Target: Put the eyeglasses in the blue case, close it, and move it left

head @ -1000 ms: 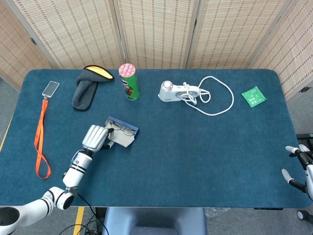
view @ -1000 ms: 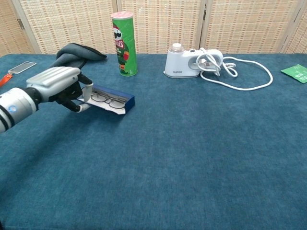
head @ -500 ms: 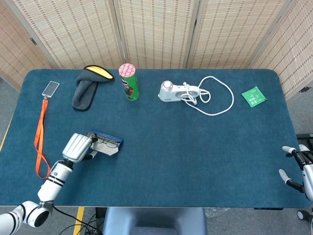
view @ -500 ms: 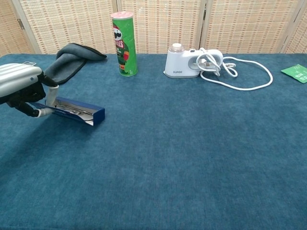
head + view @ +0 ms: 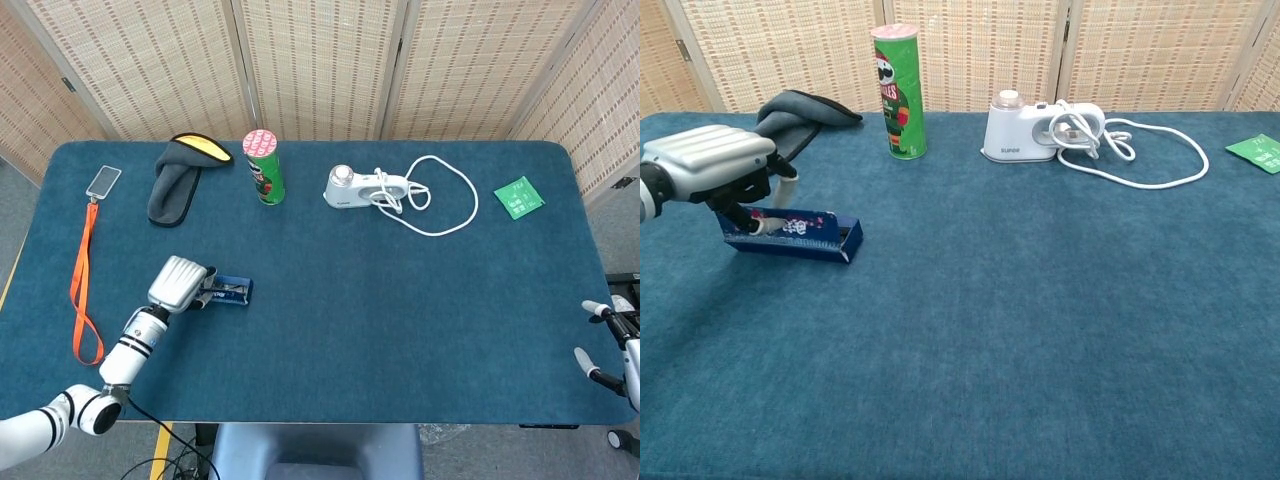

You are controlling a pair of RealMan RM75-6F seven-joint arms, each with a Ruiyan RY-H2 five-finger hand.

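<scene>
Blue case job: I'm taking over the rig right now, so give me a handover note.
Left hand rests on the blue case at its left end; whether it grips is unclear. Right hand is open at the table's right edge, holding nothing.
The case looks partly open and lies on the table's left part. Eyeglasses aren't visible, presumably inside.
Left: shut the case and confirm it is placed, then withdraw the hand.
</scene>
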